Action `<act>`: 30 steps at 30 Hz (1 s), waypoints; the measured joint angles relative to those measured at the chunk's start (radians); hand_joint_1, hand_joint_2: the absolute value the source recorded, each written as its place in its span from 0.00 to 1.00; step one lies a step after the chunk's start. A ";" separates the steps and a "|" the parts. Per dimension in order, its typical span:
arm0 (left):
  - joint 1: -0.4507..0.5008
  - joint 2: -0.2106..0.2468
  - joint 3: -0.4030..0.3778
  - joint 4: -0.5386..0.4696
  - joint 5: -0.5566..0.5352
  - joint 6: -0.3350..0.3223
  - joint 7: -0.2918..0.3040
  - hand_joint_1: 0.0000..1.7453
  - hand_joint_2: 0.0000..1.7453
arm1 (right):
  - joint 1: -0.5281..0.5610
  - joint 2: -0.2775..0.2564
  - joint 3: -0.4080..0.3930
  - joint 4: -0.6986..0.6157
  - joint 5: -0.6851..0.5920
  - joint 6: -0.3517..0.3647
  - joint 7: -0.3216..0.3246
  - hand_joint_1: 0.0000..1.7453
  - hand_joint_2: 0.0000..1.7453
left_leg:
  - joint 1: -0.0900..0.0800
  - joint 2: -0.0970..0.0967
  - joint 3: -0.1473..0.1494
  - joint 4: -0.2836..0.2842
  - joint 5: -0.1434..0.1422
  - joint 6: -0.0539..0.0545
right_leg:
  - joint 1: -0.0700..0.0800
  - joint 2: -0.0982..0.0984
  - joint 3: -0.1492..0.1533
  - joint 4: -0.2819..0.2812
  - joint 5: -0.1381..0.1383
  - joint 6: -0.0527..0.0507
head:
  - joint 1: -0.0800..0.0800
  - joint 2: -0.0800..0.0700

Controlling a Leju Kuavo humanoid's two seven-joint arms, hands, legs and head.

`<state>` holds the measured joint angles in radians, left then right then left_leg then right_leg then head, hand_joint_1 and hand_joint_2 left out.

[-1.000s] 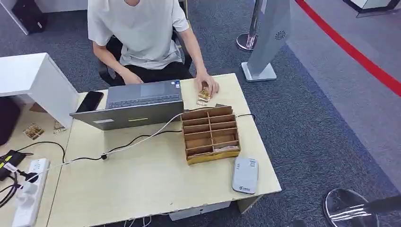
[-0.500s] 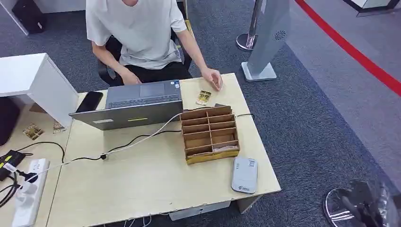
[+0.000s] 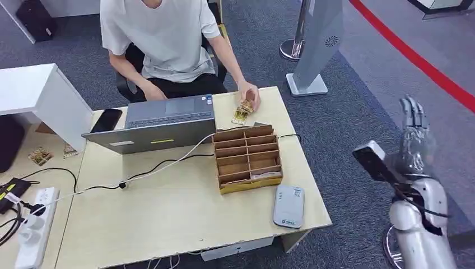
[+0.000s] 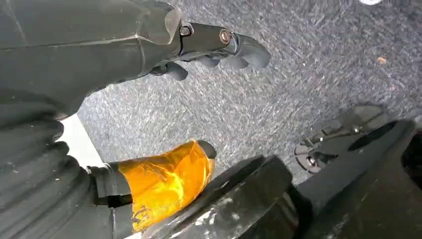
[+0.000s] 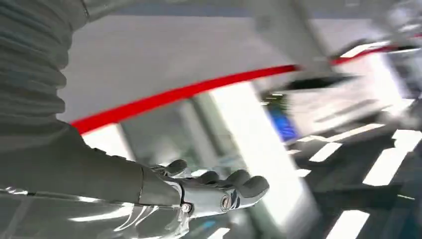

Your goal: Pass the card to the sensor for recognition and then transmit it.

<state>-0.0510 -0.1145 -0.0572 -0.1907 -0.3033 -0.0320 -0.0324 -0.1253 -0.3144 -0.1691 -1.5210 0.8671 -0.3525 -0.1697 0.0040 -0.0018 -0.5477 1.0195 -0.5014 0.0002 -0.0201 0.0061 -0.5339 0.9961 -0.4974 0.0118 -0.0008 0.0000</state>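
A patterned card (image 3: 241,114) lies on the far side of the wooden table (image 3: 168,218), with a seated person's hand (image 3: 249,96) resting on its far end. The grey-white sensor (image 3: 288,206) lies flat near the table's front right corner. My right hand (image 3: 413,119) is raised beyond the table's right edge, fingers straight and spread, holding nothing; the right wrist view shows the same hand (image 5: 214,191) blurred against the room. My left hand (image 4: 219,50) hangs over the carpet with nothing in it, its orange-taped thumb (image 4: 166,181) apart from the fingers.
A wooden divided box (image 3: 248,158) stands between card and sensor. An open laptop (image 3: 159,123), a phone (image 3: 106,119) and cables lie to the left. A power strip (image 3: 35,230) is at the front left. A grey stand (image 3: 313,45) and a red barrier belt (image 3: 414,56) are behind.
My right arm has swung up from the bottom right corner to a raised position beside the table. The person's hand left the card and is back on it.
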 joint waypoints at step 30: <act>-0.010 -0.020 -0.022 0.000 -0.035 -0.007 0.052 0.00 1.00 | -0.485 0.089 0.574 0.191 0.031 -0.010 0.112 0.00 1.00 | 0.000 -0.004 -0.003 0.001 0.002 0.000 | 0.000 -0.004 -0.001 0.001 0.001 0.000 | 0.000 0.000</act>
<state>-0.0607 -0.1347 -0.0790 -0.1907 -0.3384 -0.0385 0.0195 -0.6102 -0.2254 0.4048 -1.3302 0.8980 -0.3620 -0.0572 0.0039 -0.0062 -0.5506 1.0209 -0.4996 0.0003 -0.0202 0.0024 -0.5346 0.9971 -0.4965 0.0115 -0.0004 0.0000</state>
